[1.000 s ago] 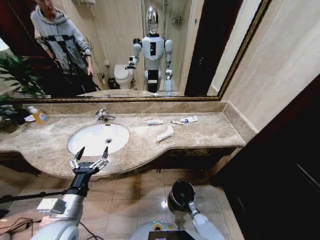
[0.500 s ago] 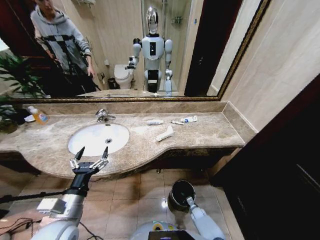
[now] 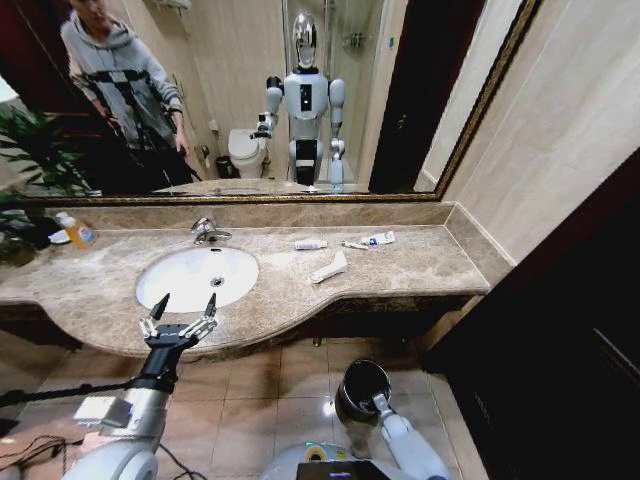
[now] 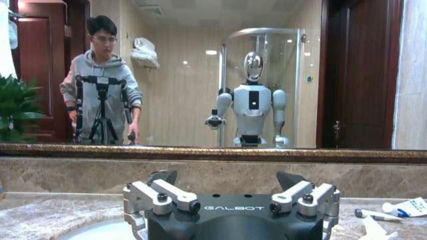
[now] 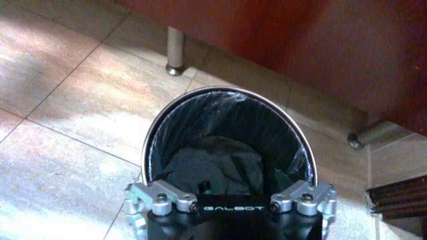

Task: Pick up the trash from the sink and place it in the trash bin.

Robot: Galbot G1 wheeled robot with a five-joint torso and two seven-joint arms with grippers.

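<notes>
The white oval sink (image 3: 180, 285) is set in the beige marble counter. Trash lies on the counter to its right: a short white tube (image 3: 311, 244), another tube (image 3: 372, 239) and a long flat white packet (image 3: 330, 268). My left gripper (image 3: 186, 304) hangs open at the counter's front edge, just before the sink (image 4: 93, 231), with nothing between its fingers. From the left wrist, the left gripper (image 4: 227, 177) faces the mirror, with a tube (image 4: 407, 206) far off. The dark trash bin (image 3: 362, 383) stands on the floor. My right gripper (image 5: 230, 192) hovers open over the bin's shiny rim (image 5: 150, 145).
A chrome faucet (image 3: 207, 231) stands behind the basin, and an orange-yellow bottle (image 3: 77, 231) stands at the far left by a plant (image 3: 35, 160). The wall mirror (image 3: 300, 100) backs the counter. Metal cabinet legs (image 5: 175, 50) stand near the bin on the tiled floor.
My right arm has edged slightly closer over the bin. The left arm and the litter on the counter have not moved.
</notes>
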